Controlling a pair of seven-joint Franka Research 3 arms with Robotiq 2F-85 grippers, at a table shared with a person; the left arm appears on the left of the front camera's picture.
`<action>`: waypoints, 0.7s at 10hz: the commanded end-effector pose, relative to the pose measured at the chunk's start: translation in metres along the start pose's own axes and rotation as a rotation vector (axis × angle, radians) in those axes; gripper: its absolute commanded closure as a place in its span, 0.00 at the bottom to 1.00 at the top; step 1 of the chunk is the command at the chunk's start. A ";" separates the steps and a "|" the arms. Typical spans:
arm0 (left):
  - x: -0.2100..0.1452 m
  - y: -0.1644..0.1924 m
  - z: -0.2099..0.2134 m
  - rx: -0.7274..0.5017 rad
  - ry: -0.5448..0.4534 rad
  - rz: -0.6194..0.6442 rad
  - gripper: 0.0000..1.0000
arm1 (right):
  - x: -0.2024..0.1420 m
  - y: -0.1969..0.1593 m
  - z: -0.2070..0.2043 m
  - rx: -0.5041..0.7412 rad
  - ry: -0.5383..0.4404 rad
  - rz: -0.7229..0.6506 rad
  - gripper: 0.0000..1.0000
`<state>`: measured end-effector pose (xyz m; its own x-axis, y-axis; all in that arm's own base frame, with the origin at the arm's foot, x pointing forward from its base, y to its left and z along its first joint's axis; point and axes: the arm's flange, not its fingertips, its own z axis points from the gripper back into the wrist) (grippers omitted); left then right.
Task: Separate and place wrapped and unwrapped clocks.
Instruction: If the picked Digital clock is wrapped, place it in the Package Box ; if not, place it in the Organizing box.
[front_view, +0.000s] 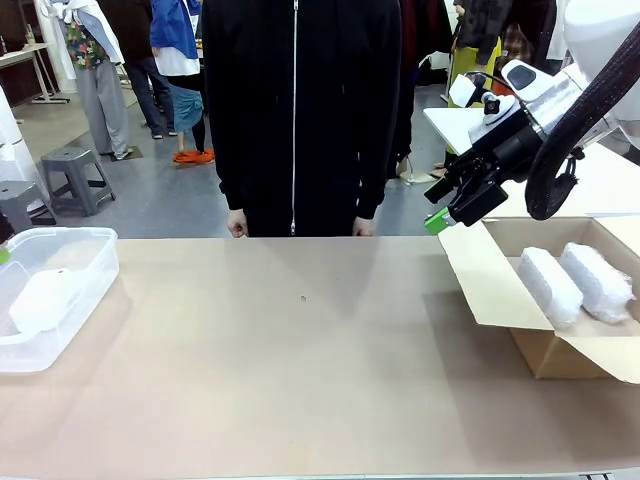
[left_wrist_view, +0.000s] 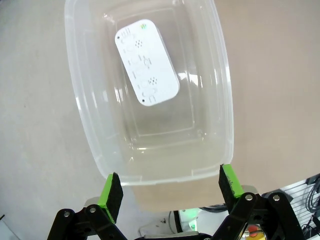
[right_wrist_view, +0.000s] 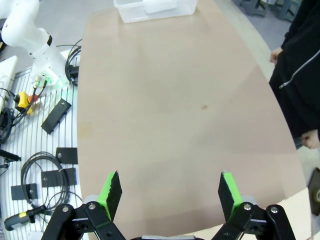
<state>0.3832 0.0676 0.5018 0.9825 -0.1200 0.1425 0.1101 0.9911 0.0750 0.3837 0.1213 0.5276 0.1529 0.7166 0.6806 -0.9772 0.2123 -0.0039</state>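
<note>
A: Busy room behind, people standing beyond the far edge; brown desk (front_view: 300, 350) up front. Bare across the middle, apart from one small dark speck.

B: And relative to that clear plastic tub (front_view: 95, 250) at the desk's left end?

A: Inside the tub, one unwrapped clock (front_view: 45, 300), smooth white, lying flat on the bottom. From the left wrist view, same clock (left_wrist_view: 146, 62) toward the tub's far half, dotted face up.

B: Wrapped ones?

A: Well apart from the tub, at the opposite end: open cardboard box (front_view: 545, 350) with two bubble-wrapped clocks side by side, the nearer one (front_view: 550, 288) and the farther one (front_view: 597, 282), touching or nearly so.

B: So sorted already?

A: Looks that way. Bare one in the tub, both wrapped ones in the box, nothing left lying loose between them. Judged from this, placing seems done, or all but done; only pulling back left, perhaps.

B: Grippers?

A: Left gripper (left_wrist_view: 170, 187) poised above the tub's near rim, jaws wide, nothing between the green pads. Right gripper (front_view: 445, 215) far from the tub, hanging above the box's raised flap, tilted down toward the desk; in its own view (right_wrist_view: 169, 187) jaws spread wide, carrying nothing.

B: Person opposite?

A: Standing at the far edge, hands down by the desk, touching none of the clocks.
</note>
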 end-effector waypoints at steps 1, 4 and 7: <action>-0.019 -0.002 0.006 0.000 -0.032 -0.003 0.00 | 0.001 -0.001 0.000 0.009 -0.001 -0.002 0.00; -0.023 0.003 0.022 -0.006 -0.125 0.029 0.00 | 0.001 -0.001 0.000 0.009 -0.001 -0.002 0.00; -0.022 0.005 0.023 -0.002 -0.146 0.017 0.00 | 0.001 -0.001 0.000 0.009 -0.001 -0.002 0.00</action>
<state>0.3602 0.0731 0.5289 0.9577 -0.1050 0.2679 0.0865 0.9930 0.0802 0.3837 0.1213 0.5276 0.1529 0.7165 0.6806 -0.9772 0.2123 -0.0039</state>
